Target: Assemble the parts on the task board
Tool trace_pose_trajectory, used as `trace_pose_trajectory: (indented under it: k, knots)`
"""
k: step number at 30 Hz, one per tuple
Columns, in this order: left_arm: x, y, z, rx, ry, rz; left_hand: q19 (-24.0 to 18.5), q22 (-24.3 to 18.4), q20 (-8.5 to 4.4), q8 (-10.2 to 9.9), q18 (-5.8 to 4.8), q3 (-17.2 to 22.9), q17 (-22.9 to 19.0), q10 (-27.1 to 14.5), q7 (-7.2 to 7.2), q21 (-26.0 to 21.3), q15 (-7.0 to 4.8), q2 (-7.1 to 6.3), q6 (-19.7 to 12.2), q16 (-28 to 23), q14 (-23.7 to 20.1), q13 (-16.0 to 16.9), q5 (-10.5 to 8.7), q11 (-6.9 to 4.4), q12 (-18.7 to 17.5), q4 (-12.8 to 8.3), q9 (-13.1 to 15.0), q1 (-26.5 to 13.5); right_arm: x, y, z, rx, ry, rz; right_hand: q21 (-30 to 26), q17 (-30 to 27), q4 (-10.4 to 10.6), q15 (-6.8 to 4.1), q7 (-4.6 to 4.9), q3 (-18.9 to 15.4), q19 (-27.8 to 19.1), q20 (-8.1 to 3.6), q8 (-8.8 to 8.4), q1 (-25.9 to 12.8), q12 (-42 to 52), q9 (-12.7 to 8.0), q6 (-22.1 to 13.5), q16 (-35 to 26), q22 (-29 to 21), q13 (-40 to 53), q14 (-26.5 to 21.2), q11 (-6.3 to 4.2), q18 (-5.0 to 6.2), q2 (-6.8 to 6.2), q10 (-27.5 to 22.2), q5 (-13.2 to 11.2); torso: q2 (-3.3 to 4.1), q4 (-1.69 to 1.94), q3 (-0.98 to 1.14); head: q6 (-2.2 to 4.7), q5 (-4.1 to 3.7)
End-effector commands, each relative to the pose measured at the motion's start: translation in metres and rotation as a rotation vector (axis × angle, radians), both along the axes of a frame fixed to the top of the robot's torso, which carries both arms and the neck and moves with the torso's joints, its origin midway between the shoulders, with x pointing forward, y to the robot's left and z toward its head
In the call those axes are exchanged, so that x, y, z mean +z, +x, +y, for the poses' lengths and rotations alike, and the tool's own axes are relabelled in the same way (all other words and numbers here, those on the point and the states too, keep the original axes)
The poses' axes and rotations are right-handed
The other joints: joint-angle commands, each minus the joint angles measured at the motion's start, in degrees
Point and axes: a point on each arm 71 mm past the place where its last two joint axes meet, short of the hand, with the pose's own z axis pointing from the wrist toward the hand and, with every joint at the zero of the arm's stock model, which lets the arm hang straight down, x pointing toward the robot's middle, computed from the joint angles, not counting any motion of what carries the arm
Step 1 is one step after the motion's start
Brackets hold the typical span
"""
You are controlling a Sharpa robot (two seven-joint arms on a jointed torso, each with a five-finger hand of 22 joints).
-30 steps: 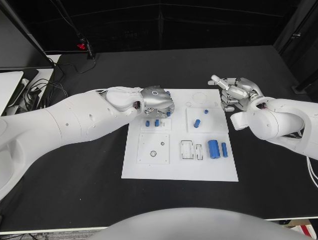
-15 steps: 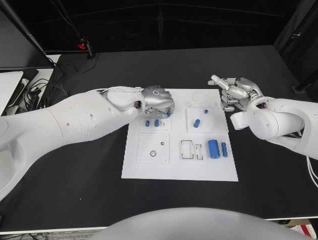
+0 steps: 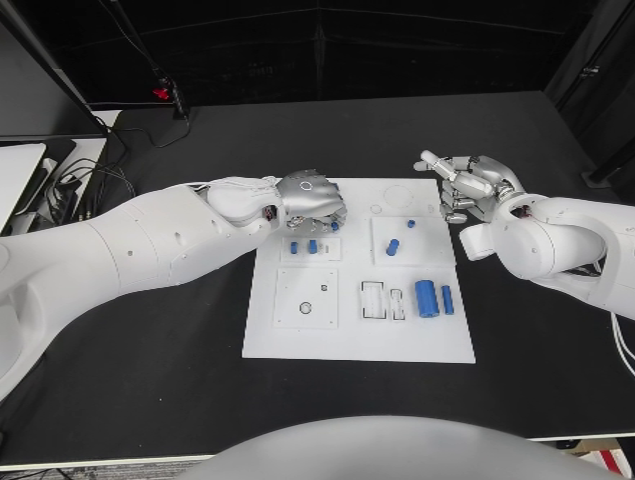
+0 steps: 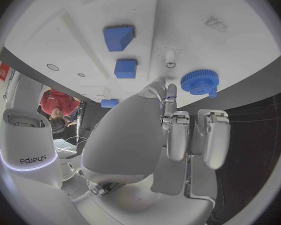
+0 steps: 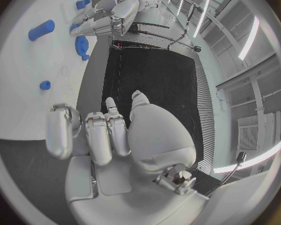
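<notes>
Your left hand [image 3: 311, 200] hovers over the task board's [image 3: 360, 345] far-left corner, fingers curled, holding a small blue part, the blue gear [image 4: 199, 81] just beyond its fingertips; next, I'd judge, carry the small part left; right hand [image 3: 473, 184] waits empty, loosely curled, off the board's far-right edge.

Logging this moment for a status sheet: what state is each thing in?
Left hand: over the board's far left corner, fingers curled, holding a small blue part.
Right hand: off the board's far right corner, holding nothing.
Gear: flat on the board.
Two cylinders: lying side by side.
Board: flat on table.
</notes>
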Motion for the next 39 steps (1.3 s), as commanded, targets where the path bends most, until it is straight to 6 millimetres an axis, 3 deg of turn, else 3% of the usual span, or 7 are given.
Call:
trace_pose_trajectory:
  k: [1,13,26,31,35,39]
  knots:
    - [0.013,-0.002,-0.001,-0.044,-0.073,-0.092,5.98,15.09,-0.49,0.14,-0.39,0.31,15.1,0.52,0.06,0.29,0.06,0.62,1.12,0.05,5.99,-0.08,0.15,0.11,-0.43,-0.02,0.61,-0.17,0.001,0.0,0.001,0.006,0.0,-0.006,-0.25,15.1,0.0,0.46,0.12,-0.27,-0.34,0.1,0.32,0.51,0.14,-0.07,-0.47,0.14,11.27,15.01,5.85,0.52,-0.63,0.17,6.06,0.47,-0.07,0.07,0.05,0.03,0.09]
    - [0.036,-0.006,0.021,-0.018,-0.105,-0.125,5.98,15.09,-0.48,-0.02,-0.39,0.45,15.1,0.94,-0.08,0.29,-0.06,0.38,1.43,0.05,5.99,-0.11,0.06,-0.01,-1.06,0.12,0.64,-0.7,0.001,0.0,-0.001,0.004,-0.001,-0.002,-0.35,15.1,-0.02,0.47,0.13,-0.33,-0.43,0.12,0.42,0.58,0.14,-0.07,-0.5,0.14,11.23,15.01,5.85,0.53,-0.6,0.14,6.06,0.68,0.0,0.04,0.03,0.19,0.42]
    - [0.033,-0.008,0.055,0.051,-0.051,-0.059,5.98,15.09,-0.51,-0.27,-0.39,0.63,15.1,1.7,-0.27,0.29,-0.15,0.01,1.9,0.05,5.99,-0.09,-0.1,-0.09,-1.88,0.15,0.69,-1.64,-0.001,-0.001,-0.002,0.004,0.0,0.0,-0.41,15.1,-0.05,0.48,0.13,-0.47,-0.49,0.14,0.53,0.68,0.14,-0.1,-0.65,0.14,11.2,15.01,5.85,0.53,-0.58,-0.04,6.06,0.91,0.01,0.05,-0.03,0.1,0.82]
    - [0.031,-0.009,0.059,0.062,-0.038,-0.043,5.98,15.09,-0.53,-0.54,-0.39,0.79,15.1,1.76,-0.25,0.29,-0.16,-0.03,1.79,0.05,5.99,-0.11,-0.19,-0.05,-2.34,0.21,0.63,-2.08,-0.003,-0.003,-0.002,0.004,0.0,0.006,-0.5,15.1,-0.06,0.49,0.14,-0.5,-0.56,0.14,0.55,0.7,0.14,-0.11,-0.69,0.14,11.17,15.01,5.85,0.53,-0.56,-0.07,6.06,0.95,0.05,-0.07,-0.16,0.02,0.79]
    - [0.03,-0.008,0.06,0.07,-0.026,-0.027,5.98,15.09,-0.54,-0.74,-0.39,0.9,15.1,1.83,-0.22,0.29,-0.16,-0.02,1.73,0.05,5.99,-0.1,-0.22,0.04,-2.68,0.22,0.59,-2.52,-0.004,-0.004,-0.003,0.002,-0.001,0.009,-0.53,15.1,-0.07,0.49,0.14,-0.51,-0.59,0.14,0.56,0.72,0.14,-0.11,-0.7,0.14,11.15,15.01,5.85,0.53,-0.54,-0.08,6.06,0.97,0.04,-0.05,-0.03,-0.09,0.79]
    - [0.028,-0.007,0.06,0.077,-0.014,-0.015,5.98,15.09,-0.55,-0.81,-0.39,0.95,15.1,1.86,-0.21,0.29,-0.16,-0.01,1.69,0.05,5.99,-0.1,-0.22,0.04,-2.79,0.21,0.57,-2.66,-0.005,-0.004,-0.004,0.003,-0.001,0.01,-0.53,15.1,-0.07,0.49,0.14,-0.51,-0.59,0.14,0.56,0.72,0.14,-0.11,-0.7,0.14,11.15,15.01,5.85,0.53,-0.54,-0.08,6.06,0.97,0.03,-0.15,-0.05,-0.12,0.92]
